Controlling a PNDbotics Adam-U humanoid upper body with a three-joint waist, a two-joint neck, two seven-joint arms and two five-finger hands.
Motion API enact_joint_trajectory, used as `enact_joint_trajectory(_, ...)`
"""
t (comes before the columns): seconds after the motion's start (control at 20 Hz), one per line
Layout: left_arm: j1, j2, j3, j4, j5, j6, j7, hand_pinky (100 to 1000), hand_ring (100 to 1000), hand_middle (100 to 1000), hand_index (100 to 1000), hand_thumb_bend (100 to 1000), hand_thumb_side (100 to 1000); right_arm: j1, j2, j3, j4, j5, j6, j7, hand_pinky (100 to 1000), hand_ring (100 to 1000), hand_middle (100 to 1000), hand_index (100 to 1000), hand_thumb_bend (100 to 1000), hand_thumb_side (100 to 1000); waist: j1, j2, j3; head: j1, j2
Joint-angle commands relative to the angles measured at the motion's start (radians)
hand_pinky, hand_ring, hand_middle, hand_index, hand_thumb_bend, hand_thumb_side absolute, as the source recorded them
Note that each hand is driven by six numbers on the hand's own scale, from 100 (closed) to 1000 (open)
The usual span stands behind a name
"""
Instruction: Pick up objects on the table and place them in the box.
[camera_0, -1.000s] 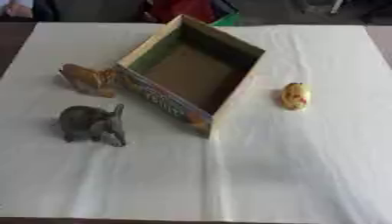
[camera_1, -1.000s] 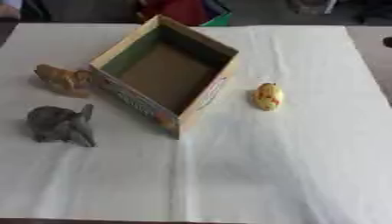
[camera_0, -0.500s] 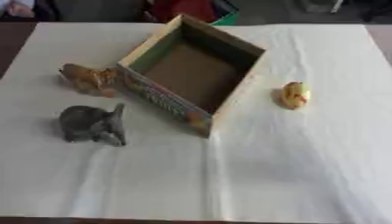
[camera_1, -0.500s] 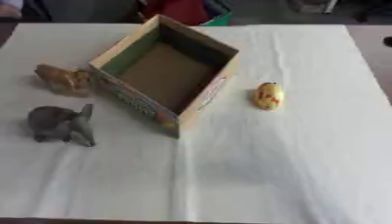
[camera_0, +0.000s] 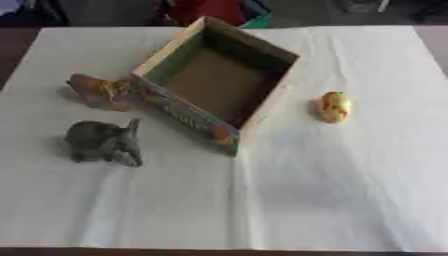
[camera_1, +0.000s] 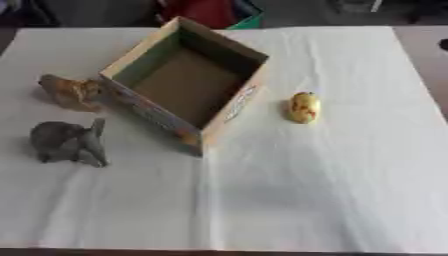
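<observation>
Left eye view and its twin show no robot hand at all: neither the left nor the right one is in the picture, so how far their fingers are spread, or whether they hold anything, cannot be told. Nothing on the table is being touched.

The box (camera_0: 219, 85) sits open-topped near the middle of the white cloth (camera_0: 332, 200), turned at an angle, and it looks empty. On its left, a tan animal figure (camera_0: 98, 91) stands just beside the long printed wall, possibly touching it. Nearer the robot on that side is a grey elephant figure (camera_0: 103, 142), apart from the box. On the right, well clear of the box, lies a small yellow object (camera_0: 335, 106).

All three objects seem yet to be picked up, so the task looks barely begun. The risks appear to be these: a hand reaching for the tan figure may knock the box wall and shift the light carton; the rounded yellow piece could roll when nudged; and the cloth may bunch under dragging fingers, moving everything.
</observation>
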Motion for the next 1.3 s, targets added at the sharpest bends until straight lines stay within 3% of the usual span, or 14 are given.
enact_joint_trajectory(0.05, -0.022, 0.106, -0.016, -0.017, -0.049, 0.046, -0.045, 538, 616, 706, 832, 100, 609, -0.005, -0.032, -0.005, -0.02, -0.008, 0.001, 0.005, 705, 1000, 636, 844, 100, 922, 0.003, -0.021, 0.0, 0.002, 0.002)
enact_joint_trajectory(0.4, -0.05, 0.269, -0.042, -0.017, -0.149, 0.143, -0.103, 537, 627, 710, 842, 100, 604, -0.002, -0.031, -0.004, -0.02, -0.011, 0.0, 0.007, 705, 1000, 636, 844, 100, 922, -0.001, -0.024, -0.004, 0.007, 0.0)
enact_joint_trajectory(0.45, -0.049, 0.292, -0.042, -0.017, -0.158, 0.153, -0.098, 556, 681, 738, 869, 100, 662, -0.003, -0.03, -0.003, -0.02, -0.011, 0.0, 0.007, 705, 1000, 636, 844, 100, 922, -0.002, -0.024, -0.005, 0.009, -0.001)
enact_joint_trajectory(0.55, -0.036, 0.336, -0.067, -0.017, -0.18, 0.146, -0.108, 567, 703, 750, 877, 100, 751, -0.01, -0.038, 0.005, -0.02, -0.013, -0.001, 0.013, 705, 1000, 636, 844, 100, 923, 0.005, -0.022, -0.019, 0.019, -0.008)
enact_joint_trajectory(0.85, -0.047, 0.477, -0.203, -0.017, -0.266, 0.133, -0.19, 576, 727, 752, 880, 100, 865, -0.013, -0.036, 0.01, -0.02, -0.019, 0.0, 0.022, 705, 1000, 635, 844, 100, 924, 0.001, -0.021, -0.026, 0.024, -0.016)
enact_joint_trajectory(1.05, -0.069, 0.554, -0.272, -0.017, -0.305, 0.14, -0.247, 582, 741, 761, 891, 181, 945, -0.015, -0.032, 0.012, -0.02, -0.022, 0.001, 0.027, 705, 1000, 634, 844, 100, 926, -0.004, -0.017, -0.031, 0.03, -0.022)
enact_joint_trajectory(1.15, -0.075, 0.565, -0.298, -0.017, -0.317, 0.136, -0.275, 592, 757, 774, 904, 291, 1000, -0.016, -0.03, 0.014, -0.02, -0.022, 0.004, 0.031, 705, 1000, 632, 845, 100, 930, -0.003, -0.016, -0.033, 0.033, -0.023)
enact_joint_trajectory(1.25, -0.081, 0.569, -0.318, -0.017, -0.335, 0.134, -0.303, 592, 761, 776, 907, 326, 1000, -0.016, -0.026, 0.016, -0.02, -0.022, 0.008, 0.034, 706, 1000, 632, 845, 100, 930, -0.002, -0.014, -0.035, 0.035, -0.026)
enact_joint_trajectory(1.3, -0.085, 0.57, -0.325, -0.017, -0.345, 0.134, -0.318, 592, 766, 780, 910, 417, 1000, -0.016, -0.026, 0.016, -0.02, -0.022, 0.009, 0.036, 706, 1000, 632, 845, 100, 930, -0.002, -0.014, -0.036, 0.036, -0.026)
